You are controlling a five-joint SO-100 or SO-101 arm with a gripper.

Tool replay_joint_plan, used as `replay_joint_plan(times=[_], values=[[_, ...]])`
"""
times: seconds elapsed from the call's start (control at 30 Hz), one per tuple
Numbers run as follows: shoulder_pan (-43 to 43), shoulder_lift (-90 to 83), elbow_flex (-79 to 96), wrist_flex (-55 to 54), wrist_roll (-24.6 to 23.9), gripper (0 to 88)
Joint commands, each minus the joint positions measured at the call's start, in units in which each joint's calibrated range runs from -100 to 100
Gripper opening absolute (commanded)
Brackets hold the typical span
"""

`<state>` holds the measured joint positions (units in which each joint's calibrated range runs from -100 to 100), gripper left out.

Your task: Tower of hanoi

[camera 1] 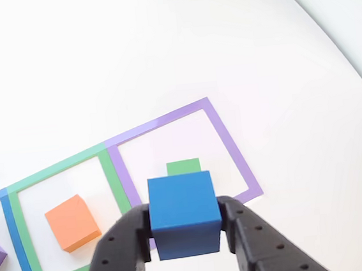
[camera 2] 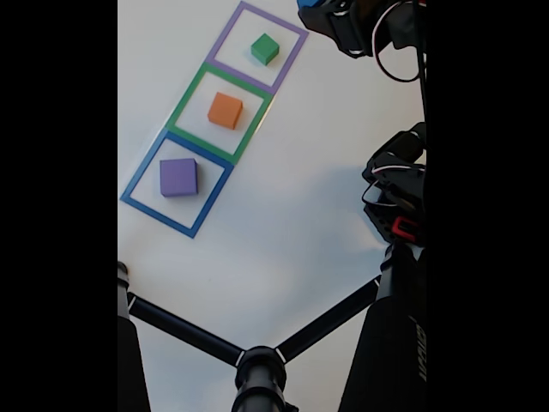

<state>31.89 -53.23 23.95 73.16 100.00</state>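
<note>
With the gripper (camera 1: 187, 228) clamped on the blue cube (camera 1: 183, 207), I'd centre it squarely above the green block (camera 1: 184, 166), apparently just beyond, before lowering.

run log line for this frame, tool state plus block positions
tool: shut on blue cube, lifted | green block: purple outline | orange block: green outline | purple block: blue outline

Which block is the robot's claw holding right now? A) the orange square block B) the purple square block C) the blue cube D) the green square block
C: in the other view the gripper has its two black fingers pressed against the sides of the blue cube, while the orange square block sits on the table inside the green square outline.
</note>
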Motion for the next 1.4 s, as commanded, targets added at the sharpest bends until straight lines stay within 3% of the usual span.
replay_joint_plan(times=[0.0, 0.3, 0.43, 0.6, 1.03, 1.37], values=[[2.53, -0.99, 9.87, -12.51, 0.00, 2.0], [5.41, 3.69, 37.96, -51.21, 0.00, 2.1], [5.69, 13.38, 46.23, -74.37, 0.00, 2.0], [6.27, 25.57, 50.69, -93.97, 0.00, 2.0], [5.50, 42.21, 57.23, -118.42, 0.00, 2.2], [4.35, 54.24, 55.14, -128.62, 0.00, 2.4]])
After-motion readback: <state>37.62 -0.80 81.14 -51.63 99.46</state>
